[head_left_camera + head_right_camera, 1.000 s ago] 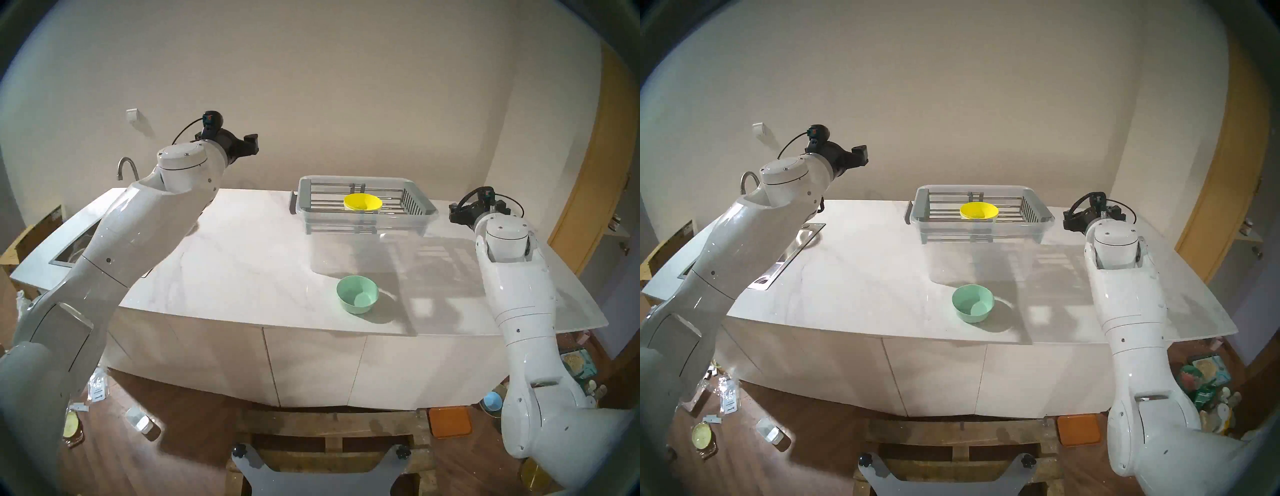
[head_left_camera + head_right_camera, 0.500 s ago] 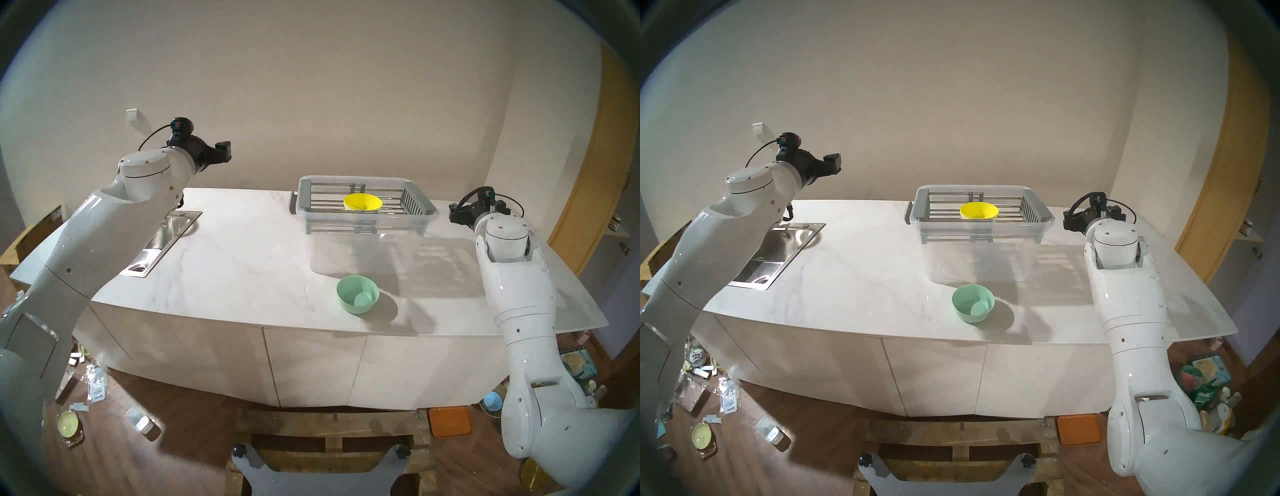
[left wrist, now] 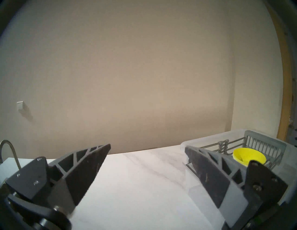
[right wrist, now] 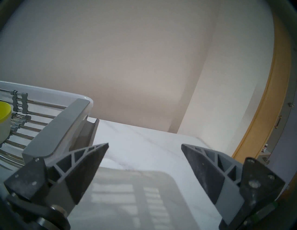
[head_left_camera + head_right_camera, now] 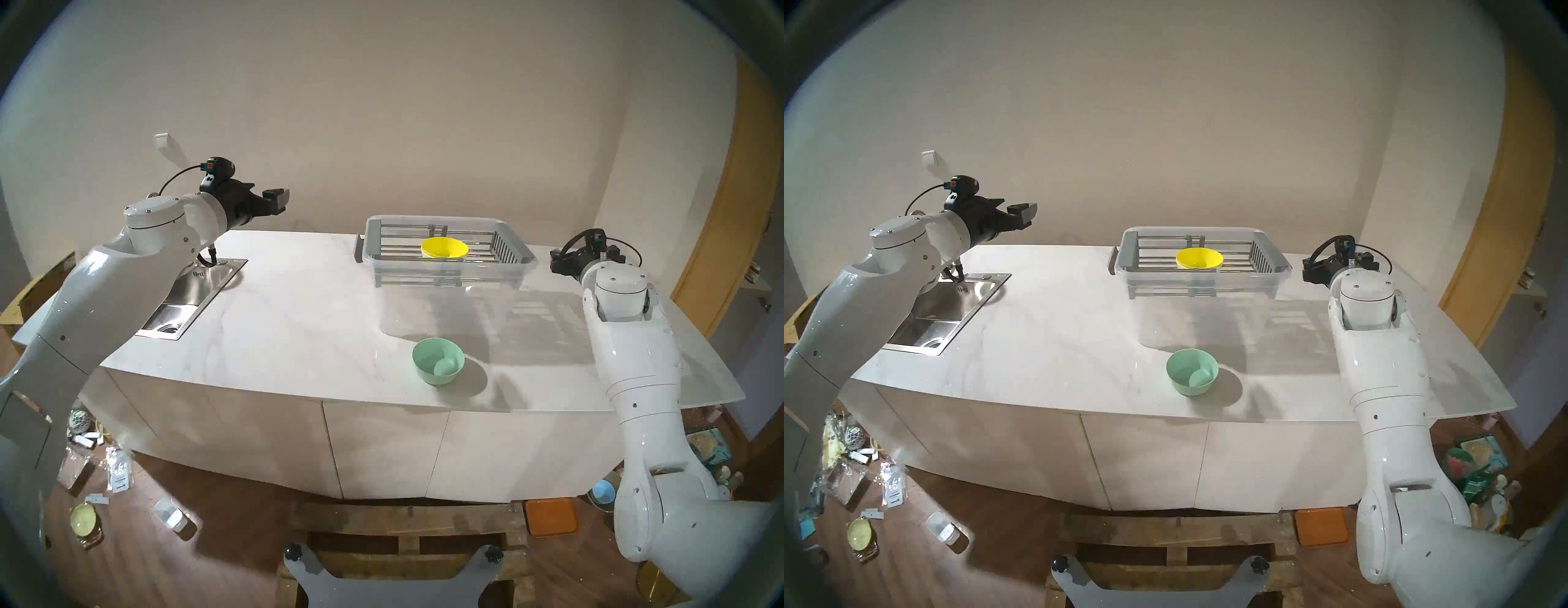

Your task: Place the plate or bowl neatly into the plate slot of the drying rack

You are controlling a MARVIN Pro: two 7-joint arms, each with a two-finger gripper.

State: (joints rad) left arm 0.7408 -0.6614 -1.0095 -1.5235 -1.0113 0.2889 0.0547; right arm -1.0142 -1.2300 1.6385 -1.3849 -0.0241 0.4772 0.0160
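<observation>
Two bowls mark the progress: a yellow bowl (image 5: 444,247) already sits upright on the steel rods of the plate slot (image 5: 403,250) in the drying rack (image 5: 515,250), which rests on a clear plastic tub (image 5: 445,276), while a mint-green bowl (image 5: 438,361) waits untouched near the front edge of the white counter (image 5: 297,322). Only the right arm is idle, it seems, while the left moves slowly: the left gripper (image 3: 147,151), fingers spread wide and empty, hangs level above the counter's far left beside the sink (image 5: 186,297); the right gripper (image 4: 144,147), equally wide and empty, sits just right of the rack. The green bowl appears left to fetch.

Yellow bowl (image 5: 444,248) on rack rods (image 5: 394,250); green bowl (image 5: 438,361) on counter
</observation>
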